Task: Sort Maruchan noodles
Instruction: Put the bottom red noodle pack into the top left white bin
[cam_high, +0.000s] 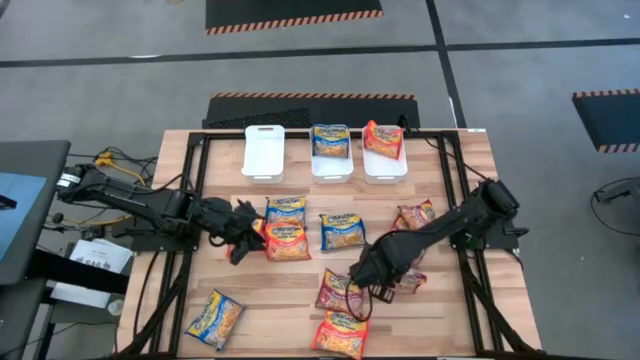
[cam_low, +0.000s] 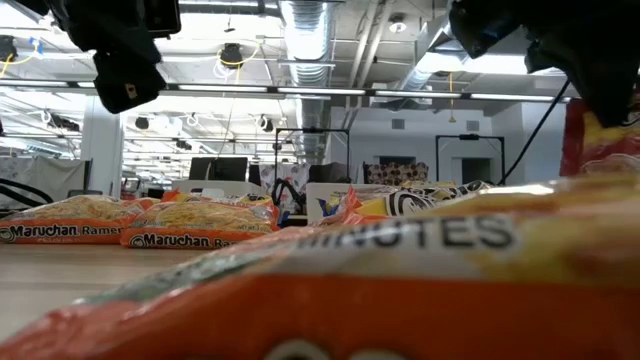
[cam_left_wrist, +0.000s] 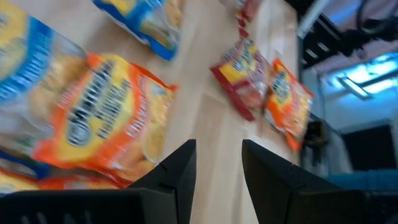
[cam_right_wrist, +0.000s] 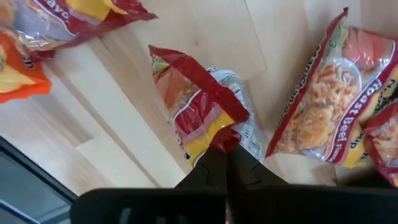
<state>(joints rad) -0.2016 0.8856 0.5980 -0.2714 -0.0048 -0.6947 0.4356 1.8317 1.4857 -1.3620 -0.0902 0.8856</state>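
Maruchan noodle packets lie scattered on the wooden table. My right gripper (cam_high: 365, 275) is shut on a dark red packet (cam_right_wrist: 199, 106) near the table's middle front. My left gripper (cam_high: 238, 238) hovers open, nothing between its fingers (cam_left_wrist: 180, 171), beside an orange packet (cam_left_wrist: 106, 118) that lies flat at left centre. Two blue packets (cam_high: 285, 208) (cam_high: 343, 230) lie flat behind them. More red packets (cam_high: 415, 214) lie at the right. My right gripper pinches the red packet's crimped end seam (cam_right_wrist: 225, 138) between its two shut fingers, which come from above and point down. The packet hangs tilted below the fingers (cam_low: 600, 140). Whether its lower end touches the table I cannot tell.
Three white bins stand along the far edge: the left one (cam_high: 264, 152) holds nothing, the middle one (cam_high: 331, 170) a blue packet, the right one (cam_high: 384, 172) an orange packet. An orange packet (cam_high: 340, 335) and a blue one (cam_high: 215, 318) lie near the front edge.
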